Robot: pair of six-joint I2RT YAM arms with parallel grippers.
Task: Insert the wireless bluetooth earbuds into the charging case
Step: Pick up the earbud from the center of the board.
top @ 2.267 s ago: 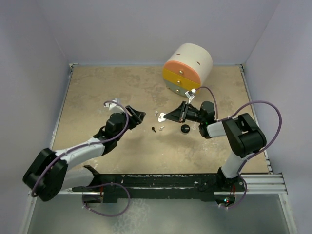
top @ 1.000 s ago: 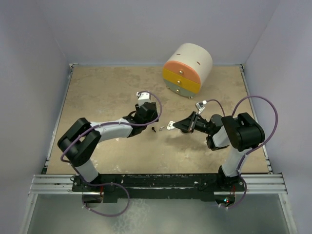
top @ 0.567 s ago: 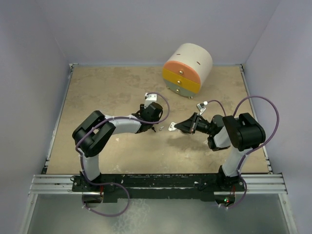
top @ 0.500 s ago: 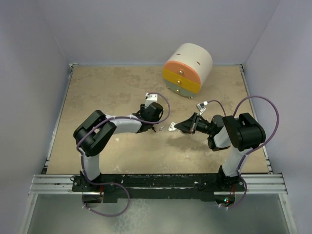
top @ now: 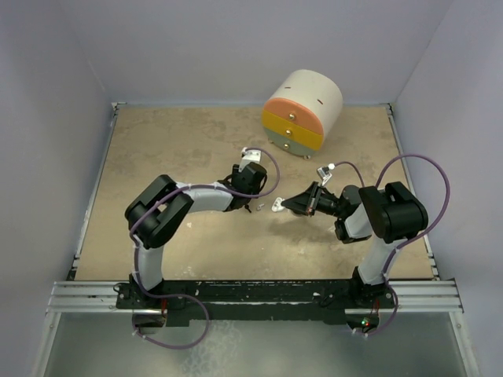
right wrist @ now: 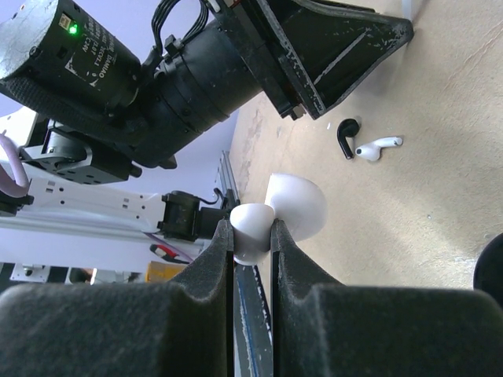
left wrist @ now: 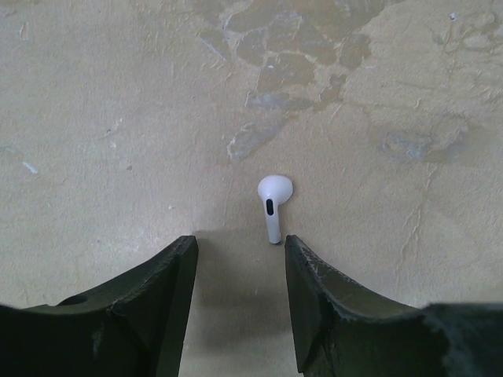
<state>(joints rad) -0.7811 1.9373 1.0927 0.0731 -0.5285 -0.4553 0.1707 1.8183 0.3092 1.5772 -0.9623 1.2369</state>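
The left arm has moved slightly right near the middle of the table. The left gripper (left wrist: 240,245) now sits low with its fingers spread, and a white earbud (left wrist: 274,191) lies untouched just ahead of the gap. The right gripper (right wrist: 251,229) pinches a white rounded piece (right wrist: 297,206) above the table. A black earbud (right wrist: 346,138) lies beside the white one mid-table, and a dark curved edge may be the charging case (right wrist: 493,271).
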